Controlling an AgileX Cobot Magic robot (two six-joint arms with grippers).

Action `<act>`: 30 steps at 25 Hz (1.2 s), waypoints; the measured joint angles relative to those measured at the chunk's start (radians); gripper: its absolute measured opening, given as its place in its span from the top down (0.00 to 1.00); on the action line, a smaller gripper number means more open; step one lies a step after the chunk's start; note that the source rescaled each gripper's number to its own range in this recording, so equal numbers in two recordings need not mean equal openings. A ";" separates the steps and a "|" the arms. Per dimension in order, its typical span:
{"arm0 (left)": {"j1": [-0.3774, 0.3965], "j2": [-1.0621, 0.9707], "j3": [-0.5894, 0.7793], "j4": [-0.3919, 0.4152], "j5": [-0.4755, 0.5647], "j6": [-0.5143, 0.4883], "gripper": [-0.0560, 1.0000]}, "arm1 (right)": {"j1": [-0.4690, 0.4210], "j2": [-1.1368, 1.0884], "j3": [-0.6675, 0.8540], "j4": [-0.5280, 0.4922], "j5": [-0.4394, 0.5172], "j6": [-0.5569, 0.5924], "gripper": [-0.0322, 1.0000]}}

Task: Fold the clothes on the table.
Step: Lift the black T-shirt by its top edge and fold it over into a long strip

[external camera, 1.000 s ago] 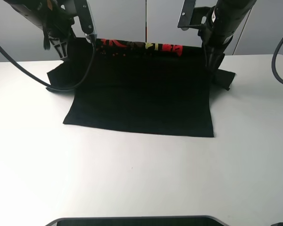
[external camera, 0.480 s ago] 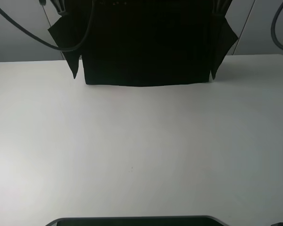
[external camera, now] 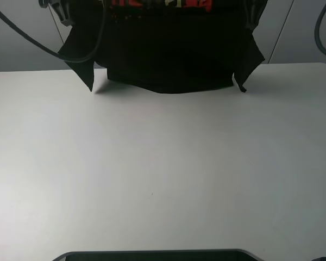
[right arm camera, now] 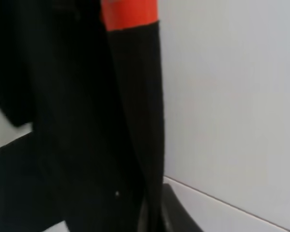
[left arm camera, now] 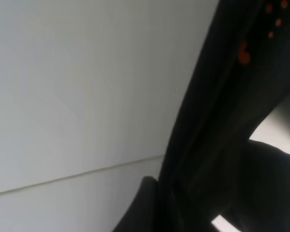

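Both left gripper (left arm camera: pixel 158 199) and right gripper (right arm camera: pixel 152 217) clamping black short-sleeved printed T-shirt (external camera: pixel 168 60)
I'm worrying drooping sleeves (external camera: pixel 80 51) end up crumpling underneath on the plain white table (external camera: pixel 163 174).

— What stands behind the table (external camera: pixel 163 179)?
— A light grey wall (external camera: pixel 299 46) of flat panels. Thin straight seams (external camera: pixel 277 31) run between the panels.
— And how is the light?
— Soft and even, and I see no hard shadows. The white tabletop is matte and plain, a little greyer toward the right, without any glare.
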 joint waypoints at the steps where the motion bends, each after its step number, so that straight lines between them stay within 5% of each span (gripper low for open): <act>1: -0.005 0.000 0.000 -0.004 0.026 0.009 0.95 | 0.000 -0.008 0.000 0.034 0.027 -0.032 0.97; 10: -0.036 -0.072 0.000 -0.077 0.141 0.073 0.95 | 0.000 -0.078 0.000 0.183 0.219 -0.188 0.97; 30: -0.037 -0.140 0.000 -0.072 0.030 0.055 0.95 | 0.000 -0.162 0.000 0.082 0.107 -0.091 0.97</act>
